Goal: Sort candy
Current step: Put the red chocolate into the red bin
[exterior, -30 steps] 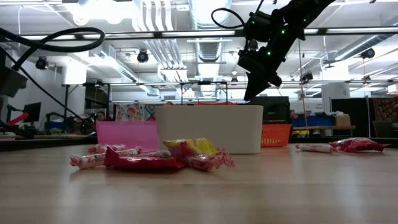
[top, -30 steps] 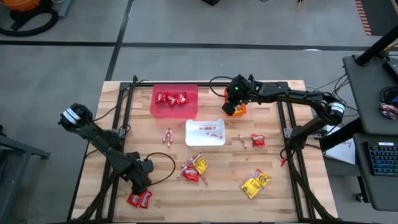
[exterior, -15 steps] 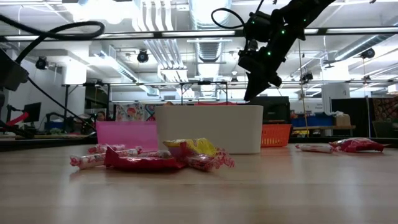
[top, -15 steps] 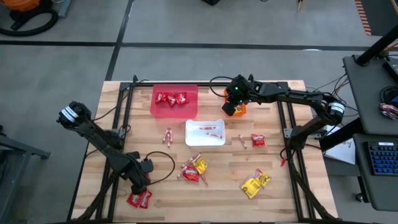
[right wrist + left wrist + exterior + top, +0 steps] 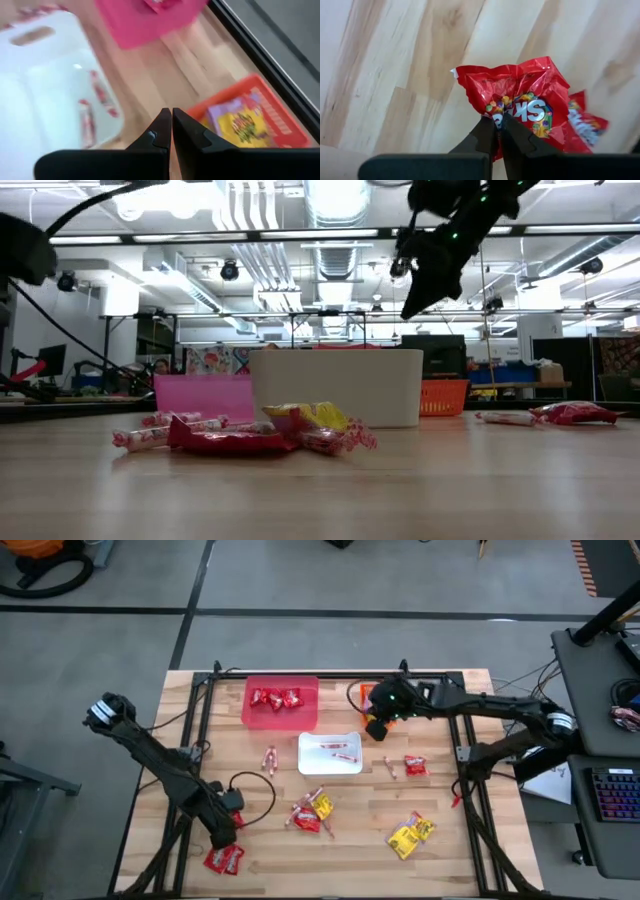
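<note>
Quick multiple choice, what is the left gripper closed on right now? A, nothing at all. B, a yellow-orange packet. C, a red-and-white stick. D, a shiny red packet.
D: in the left wrist view the left gripper has its fingertips pinched together on the edge of a shiny red packet held above the wooden table.

Wooden table (image 5: 440, 855) with three bins (image 5: 330, 768) and scattered candy (image 5: 410, 834).
</note>
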You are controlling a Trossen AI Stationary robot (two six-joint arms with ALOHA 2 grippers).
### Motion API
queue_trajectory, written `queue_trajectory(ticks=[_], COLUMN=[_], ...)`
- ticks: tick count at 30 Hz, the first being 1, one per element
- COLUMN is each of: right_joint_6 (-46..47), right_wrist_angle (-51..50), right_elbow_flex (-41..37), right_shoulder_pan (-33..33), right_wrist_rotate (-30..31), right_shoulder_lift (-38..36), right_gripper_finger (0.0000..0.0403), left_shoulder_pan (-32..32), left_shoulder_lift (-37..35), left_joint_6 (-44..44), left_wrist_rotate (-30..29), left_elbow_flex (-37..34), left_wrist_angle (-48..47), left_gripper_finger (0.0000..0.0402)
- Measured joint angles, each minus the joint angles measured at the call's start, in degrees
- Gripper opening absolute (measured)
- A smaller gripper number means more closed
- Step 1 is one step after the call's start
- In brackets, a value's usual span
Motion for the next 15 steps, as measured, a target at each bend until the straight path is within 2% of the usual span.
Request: queue_trajectory(ticks=[7, 15], right_joint_6=[0.9, 1.1], right_wrist_angle=[7.6, 8.2], right_elbow_flex=[-5.3, -5.8], right_shoulder_pan=[5.1, 5.7], right_wrist_rotate=[0.1, 0.2], right_shoulder_lift=[-3.2, -2.8], right_gripper_finger=[0.0009, 0.0009], left_shoulder_pan=[3.6, 14.7], left_shoulder_lift=[-6.7, -15.0], left_joint_6=[0.8, 2.1], left_wrist_rotate=[-4.6, -12.6], left_elbow_flex=[0.0, 0.0], left_wrist_angle=[0.2, 0.3], left_gripper_finger=[0.0, 0.0])
